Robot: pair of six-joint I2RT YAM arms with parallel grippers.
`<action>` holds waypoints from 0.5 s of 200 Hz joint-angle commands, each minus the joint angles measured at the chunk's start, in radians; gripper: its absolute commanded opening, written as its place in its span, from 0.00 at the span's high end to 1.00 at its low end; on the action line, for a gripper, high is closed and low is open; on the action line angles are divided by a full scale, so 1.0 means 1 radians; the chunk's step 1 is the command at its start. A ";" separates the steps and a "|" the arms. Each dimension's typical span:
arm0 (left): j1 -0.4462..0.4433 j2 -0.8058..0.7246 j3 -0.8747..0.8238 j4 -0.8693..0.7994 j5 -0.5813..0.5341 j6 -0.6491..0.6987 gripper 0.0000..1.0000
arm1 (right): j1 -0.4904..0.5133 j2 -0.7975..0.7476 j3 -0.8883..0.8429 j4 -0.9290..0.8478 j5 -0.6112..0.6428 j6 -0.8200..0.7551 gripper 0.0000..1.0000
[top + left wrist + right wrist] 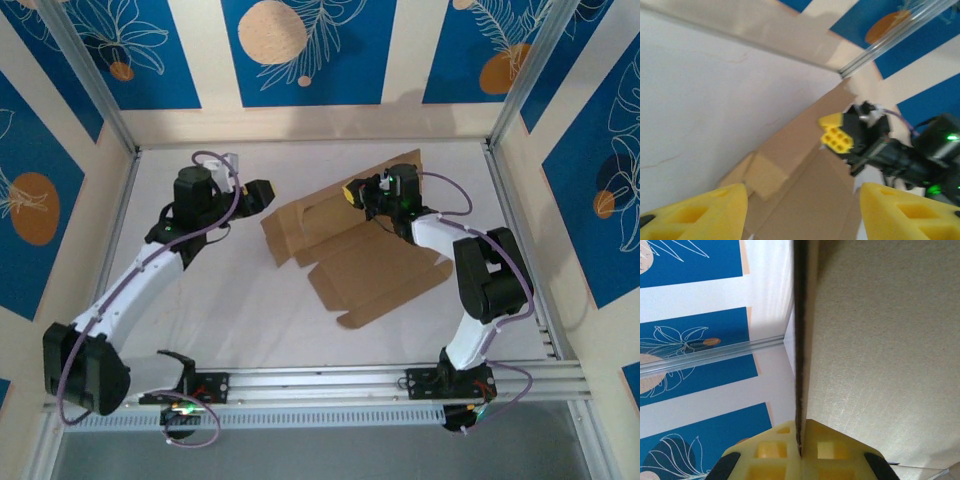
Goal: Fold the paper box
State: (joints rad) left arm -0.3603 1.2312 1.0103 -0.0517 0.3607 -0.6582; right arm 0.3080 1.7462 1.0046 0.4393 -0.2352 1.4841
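The paper box point(345, 250) is a brown cardboard sheet, partly folded, lying in the middle of the white table. Its far panel point(400, 170) stands raised. My right gripper point(353, 192) is shut on the edge of that raised panel. In the right wrist view its yellow fingers point(840, 452) pinch the thin cardboard edge point(801, 365). My left gripper point(262, 194) hovers just left of the box, open. Its yellow fingertips point(715, 210) stand wide apart in the left wrist view, with the box point(805, 185) beyond them and nothing held between. The right gripper point(836, 136) faces it across the cardboard.
Walls with blue patterned panels close the table in at the back and both sides. An aluminium rail point(400, 380) runs along the near edge by the arm bases. Bare white table point(230, 300) lies left of and in front of the box.
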 commanded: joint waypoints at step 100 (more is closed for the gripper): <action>-0.158 0.229 -0.269 0.227 -0.100 -0.288 0.46 | -0.001 -0.005 0.335 -0.539 0.055 0.083 1.00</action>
State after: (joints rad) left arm -0.5083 1.3907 0.7620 0.0349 0.2741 -0.8978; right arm 0.3084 1.7317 1.2846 0.0608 -0.1795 1.5570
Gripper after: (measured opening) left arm 0.548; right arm 0.065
